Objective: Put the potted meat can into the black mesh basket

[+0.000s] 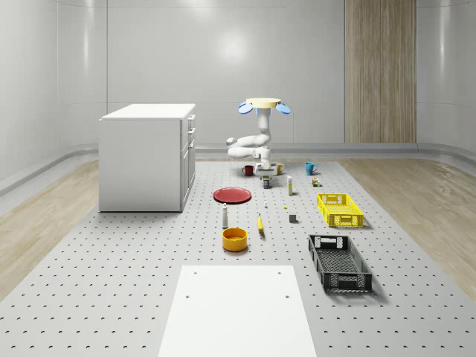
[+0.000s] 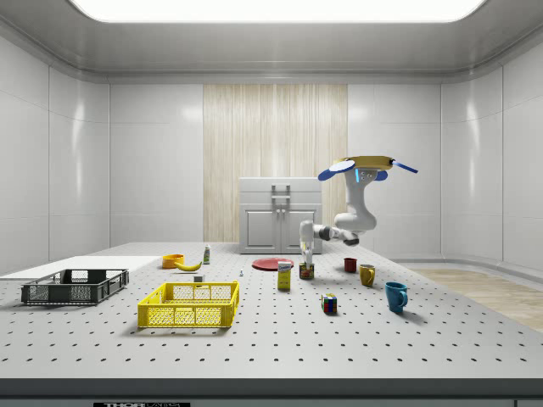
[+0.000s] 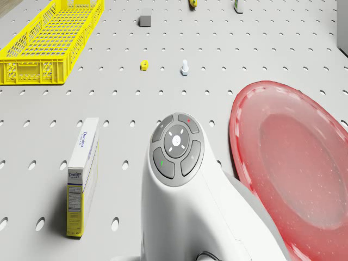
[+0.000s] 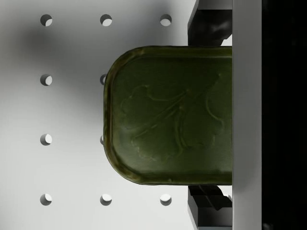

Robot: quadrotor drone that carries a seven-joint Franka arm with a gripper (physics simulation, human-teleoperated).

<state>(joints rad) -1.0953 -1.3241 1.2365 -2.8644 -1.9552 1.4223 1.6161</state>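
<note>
On my wrist feed the potted meat can (image 4: pixel 170 115) shows its dull olive-green lid with rounded corners and an embossed leafy figure, seen from straight above; it stands on the perforated worktop (image 4: pixel 57 110), and a jaw part sits at each of its two opposite ends, though I cannot tell whether they are pressing on it or just flanking it. In the side view the can (image 2: pixel 306 271) sits beneath the gripper (image 2: pixel 306 259), with the arm (image 2: pixel 352 216) folded down from the drone (image 2: pixel 366 165), which hovers above the far part of the worktop near the white cabinet (image 1: pixel 149 156). Around the can I see a red mug (image 2: pixel 350 264), a yellow mug (image 2: pixel 367 275) and a boxed item (image 2: pixel 284 276) close by, with a blue mug (image 2: pixel 395 296) and a small coloured cube (image 2: pixel 329 303) further off. The red plate (image 1: pixel 233 195) lies just beside the arm's base in the drone feed, across the arm from a sugar box (image 3: pixel 82 176). The black mesh basket (image 1: pixel 339 262) sits well apart from the can, at the near side of the worktop, with the yellow basket (image 1: pixel 340 209), a small dark block (image 1: pixel 293 218), a banana (image 1: pixel 260 223), a white bottle (image 1: pixel 224 216) and an orange bowl (image 1: pixel 234 239) spread over the ground between
</note>
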